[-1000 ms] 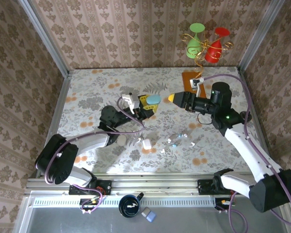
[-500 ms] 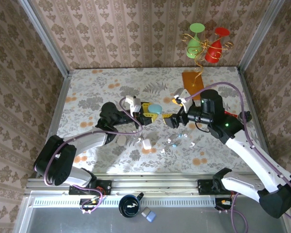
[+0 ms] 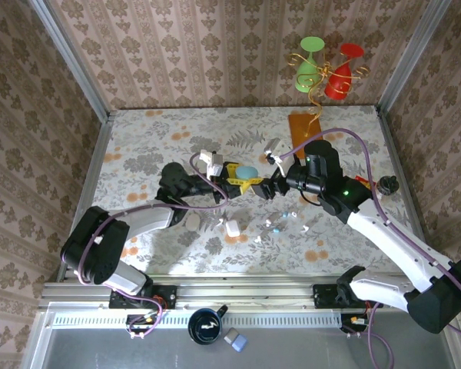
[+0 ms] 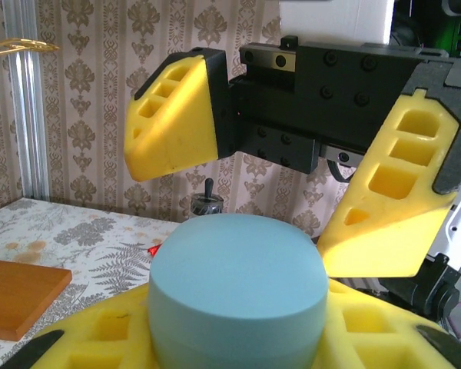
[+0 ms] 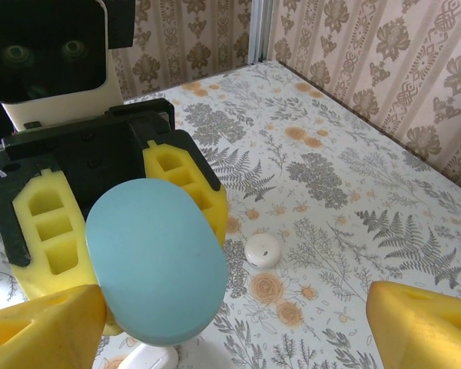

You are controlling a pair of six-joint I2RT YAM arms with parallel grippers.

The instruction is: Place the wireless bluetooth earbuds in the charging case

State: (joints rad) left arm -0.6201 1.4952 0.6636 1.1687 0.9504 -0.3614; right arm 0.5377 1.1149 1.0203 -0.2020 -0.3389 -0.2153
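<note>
- left fingers [image 3: 243, 175] are clamped on the blue charging case [image 3: 248, 171], which is held up off the counter [image 3: 138, 138] over its middle.
- The case lid is down, so I can't tell what's inside.
- right fingers [image 3: 267, 184] are spread wide with nothing in them. The tips face the blue case from the right, just beside it. I can't tell whether they touch it.
- earbuds [image 3: 278, 223] lie loose on the bare counter, scattered right of centre toward the near edge, on the near side of both sets of fingers.
- white oval case [image 3: 232, 227] sits just left of the earbuds, closed.
- round white case [image 3: 192, 221] is further left, beside the left arm.
- dark cup [image 3: 206, 327] is off the counter, in the tray past the near edge. There's something pale in it, too small to tell what.
- orange board [image 3: 303, 125] lies flat at the far edge, right of centre.
- Top view gives the earbud spread, the cup and both arms meeting mid-counter.
- Left wrist view gives the case's side wall and domed top, seated between that arm's yellow fingers. The right arm's open fingers are behind it, one on each side, and the orange board is low on the left.
- Right wrist view gives the case's oval face end-on against the left arm's yellow fingers. It also shows the round white case on the counter beyond and the white oval case at the bottom edge.
</note>
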